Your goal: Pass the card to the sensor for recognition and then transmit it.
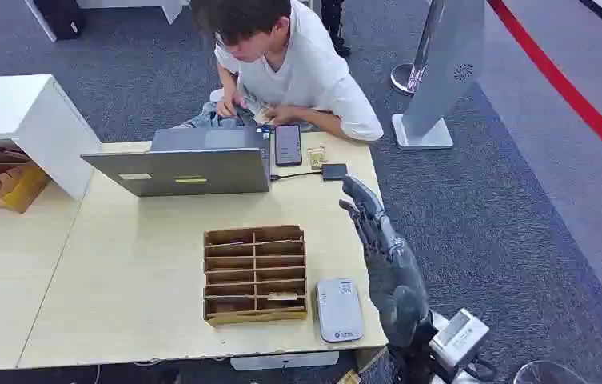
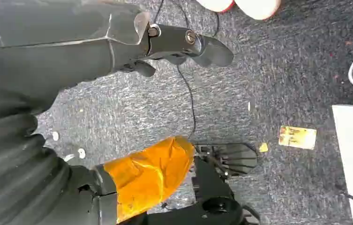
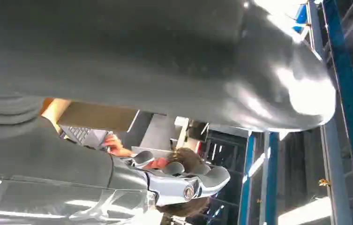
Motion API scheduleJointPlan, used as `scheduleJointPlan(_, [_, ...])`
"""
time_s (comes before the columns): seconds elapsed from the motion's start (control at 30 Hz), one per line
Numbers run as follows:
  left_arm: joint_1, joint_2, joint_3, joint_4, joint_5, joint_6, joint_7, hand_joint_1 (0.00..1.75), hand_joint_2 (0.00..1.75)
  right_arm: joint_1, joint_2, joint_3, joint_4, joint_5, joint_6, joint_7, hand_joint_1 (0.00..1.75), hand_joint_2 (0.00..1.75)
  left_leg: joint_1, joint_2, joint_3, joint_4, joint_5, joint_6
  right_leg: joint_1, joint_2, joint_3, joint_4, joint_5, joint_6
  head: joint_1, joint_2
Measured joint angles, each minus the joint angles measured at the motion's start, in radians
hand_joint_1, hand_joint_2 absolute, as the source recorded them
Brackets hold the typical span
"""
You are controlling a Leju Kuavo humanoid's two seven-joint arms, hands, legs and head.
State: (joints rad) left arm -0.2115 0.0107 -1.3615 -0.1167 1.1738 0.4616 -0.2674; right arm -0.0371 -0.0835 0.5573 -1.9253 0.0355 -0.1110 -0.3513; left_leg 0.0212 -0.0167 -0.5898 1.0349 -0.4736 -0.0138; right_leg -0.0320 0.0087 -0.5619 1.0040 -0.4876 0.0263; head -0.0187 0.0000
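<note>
A brown cardboard organiser (image 1: 254, 274) with several slots stands mid-table; a pale card (image 1: 282, 296) lies in its near right slot. Just right of it lies the grey-white sensor (image 1: 339, 309), flat near the table's front edge. My right hand (image 1: 371, 222) is raised over the table's right edge beyond the sensor, fingers stretched and apart, holding nothing. In the right wrist view its fingers (image 3: 188, 180) point toward the person, with nothing in them. My left hand (image 2: 184, 42) hangs over the carpet with nothing in it.
A person (image 1: 285, 64) sits behind the table at an open laptop (image 1: 189, 164), with a phone (image 1: 288, 144), a small black box (image 1: 333, 171) and some cards (image 1: 316, 156) beside it. A yellow card (image 2: 297, 137) lies on the carpet. A white stand (image 1: 17, 120) is at the left.
</note>
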Motion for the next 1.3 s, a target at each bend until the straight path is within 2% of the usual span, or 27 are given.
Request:
scheduleJointPlan(0.1, [0.0, 0.0, 0.0, -0.002, 0.003, 0.003, -0.004, 0.0, 1.75, 0.0, 0.0, 0.0, 0.002, -0.003, 0.0, -0.001, 0.0, 0.0, 0.0, 0.0, 0.0, 0.0, 0.0, 0.0, 0.0, 0.0, 0.0, 0.0, 0.0, 0.0, 0.0, 0.0])
scheduleJointPlan(0.23, [0.051, -0.006, 0.0, -0.002, 0.003, 0.005, -0.019, 0.0, 1.75, 0.035, 0.0, 0.002, -0.029, 0.024, -0.004, -0.009, 0.0, 0.0, 0.0, 0.0, 0.0, 0.0, -0.001, 0.0, 0.0, 0.0, 0.0, 0.0, 0.0, 0.0, 0.0, 0.0])
scheduleJointPlan(0.6, [0.112, -0.035, -0.017, -0.002, -0.015, -0.004, 0.01, 0.0, 1.75, 0.099, -0.001, 0.004, -0.09, 0.063, -0.002, -0.025, 0.0, 0.0, 0.0, 0.0, 0.0, 0.0, -0.001, 0.0, 0.0, 0.0, 0.0, 0.0, 0.0, 0.0, 0.0, 0.0])
scheduleJointPlan(0.83, [0.121, -0.056, -0.019, -0.002, -0.015, -0.028, 0.043, 0.0, 1.75, 0.127, -0.001, 0.004, -0.108, 0.097, 0.004, -0.047, 0.0, 0.0, 0.0, 0.0, 0.0, 0.0, -0.001, 0.0, 0.0, 0.0, 0.0, 0.0, 0.0, 0.0, 0.0, 0.0])
scheduleJointPlan(1.1, [0.12, -0.076, -0.056, -0.002, -0.061, -0.045, 0.099, 0.0, 1.75, 0.128, -0.001, -0.012, -0.121, 0.155, 0.013, -0.06, 0.0, 0.0, 0.0, 0.0, 0.0, 0.0, -0.001, 0.0, 0.0, 0.0, 0.0, 0.0, 0.0, 0.0, 0.0, 0.0])
scheduleJointPlan(1.13, [0.12, -0.076, -0.063, -0.001, -0.068, -0.045, 0.105, 0.0, 1.75, 0.128, -0.001, -0.013, -0.121, 0.156, 0.011, -0.058, 0.0, 1.75, 0.0, 0.0, 0.0, 0.0, -0.001, 0.0, 0.0, 0.0, 0.0, 0.0, 0.0, 0.0, 0.0, 0.0])
scheduleJointPlan(1.23, [0.12, -0.077, -0.077, 0.0, -0.083, -0.041, 0.116, 0.0, 1.75, 0.121, -0.001, -0.018, -0.119, 0.158, 0.013, -0.046, 0.0, 1.75, 0.0, 0.0, 0.0, 0.0, -0.001, 0.0, 0.0, 0.0, 0.0, 0.0, 0.0, 0.0, 0.0, 0.0])
scheduleJointPlan(1.3, [0.12, -0.077, -0.088, 0.001, -0.085, -0.036, 0.116, 0.0, 1.75, 0.101, -0.001, -0.018, -0.111, 0.217, -0.001, -0.027, 0.0, 1.75, 0.0, 0.0, 0.0, 0.0, -0.001, 0.0, 0.0, 0.0, 0.0, 0.0, 0.0, 0.0, 0.0, 0.0])
